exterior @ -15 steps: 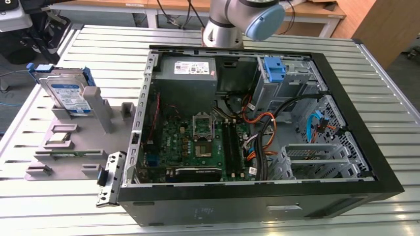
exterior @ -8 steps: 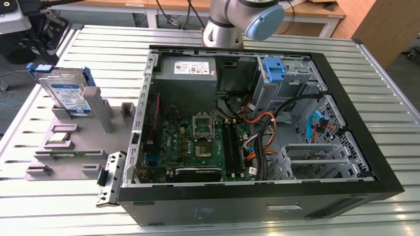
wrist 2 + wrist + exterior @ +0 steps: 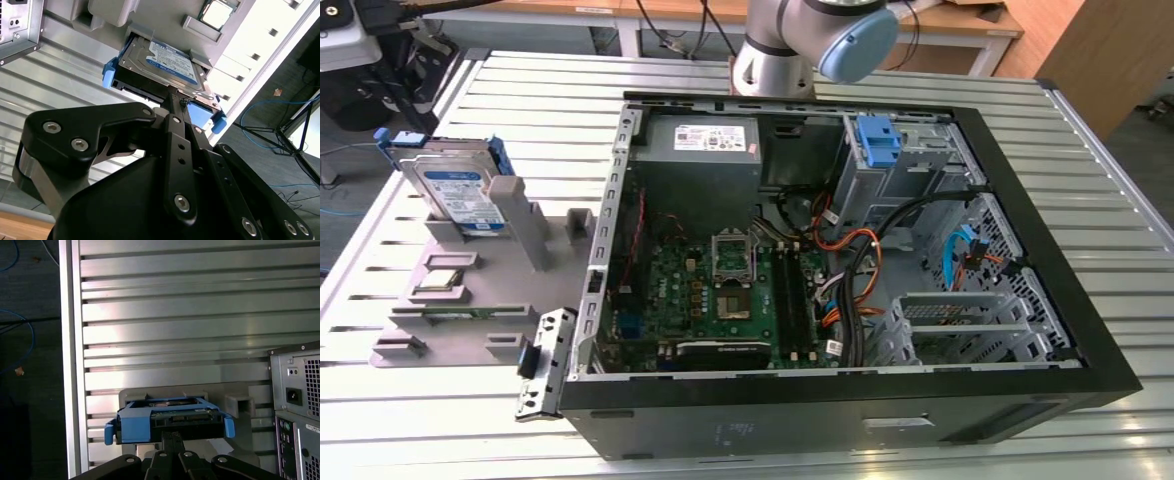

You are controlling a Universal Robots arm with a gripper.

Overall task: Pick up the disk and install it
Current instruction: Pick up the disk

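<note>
Jaws closed, disk [image 3: 167, 60] in grey stand [image 3: 534, 230]

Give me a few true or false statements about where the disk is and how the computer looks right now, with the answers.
1. The disk stands propped in the grey holder, outside the computer case. True.
2. The disk's carrier is red. False: it is blue.
3. The case is open, with its motherboard in sight. True.
4. The holder sits at the exterior view's right of the case. False: it sits at the exterior view's left.
5. In both wrist views, the hand points toward the disk's carrier end. True.
</note>
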